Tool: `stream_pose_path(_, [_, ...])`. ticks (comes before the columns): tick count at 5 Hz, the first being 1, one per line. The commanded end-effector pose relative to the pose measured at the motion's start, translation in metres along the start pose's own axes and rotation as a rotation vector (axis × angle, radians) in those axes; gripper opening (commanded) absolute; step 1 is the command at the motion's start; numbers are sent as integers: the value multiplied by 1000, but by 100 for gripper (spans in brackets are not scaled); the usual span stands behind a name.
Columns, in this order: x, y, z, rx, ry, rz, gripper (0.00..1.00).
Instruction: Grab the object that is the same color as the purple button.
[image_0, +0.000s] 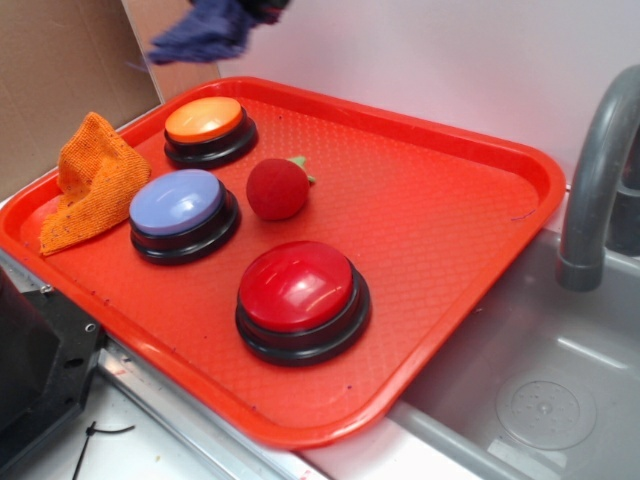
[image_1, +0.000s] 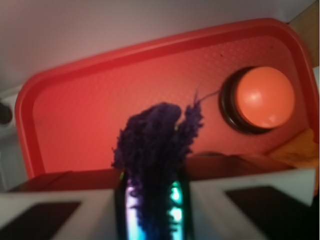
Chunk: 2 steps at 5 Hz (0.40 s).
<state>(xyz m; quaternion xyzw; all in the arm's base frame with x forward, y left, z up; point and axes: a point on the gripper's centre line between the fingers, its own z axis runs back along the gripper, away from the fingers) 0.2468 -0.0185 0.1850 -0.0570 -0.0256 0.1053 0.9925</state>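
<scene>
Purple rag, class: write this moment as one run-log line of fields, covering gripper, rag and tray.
gripper: shut on purple rag | purple rag: lifted off the red tray, hanging above its far edge | purple button: on tray, untouched

Bright, even exterior light with glossy button glare; soft, blurred wrist view.

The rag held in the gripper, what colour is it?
Dark purple-blue. The rag shows best in the wrist view, pinched in the gripper.

Fuzzy purple rag (image_1: 159, 150) aloft above tray
</scene>
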Motion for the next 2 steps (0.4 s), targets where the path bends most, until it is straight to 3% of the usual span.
stream_pose_path(1, [-16,22,27,-70,-62,-73,0])
stream_pose_path(2, [-7,32,30,-77,-47,-19,0])
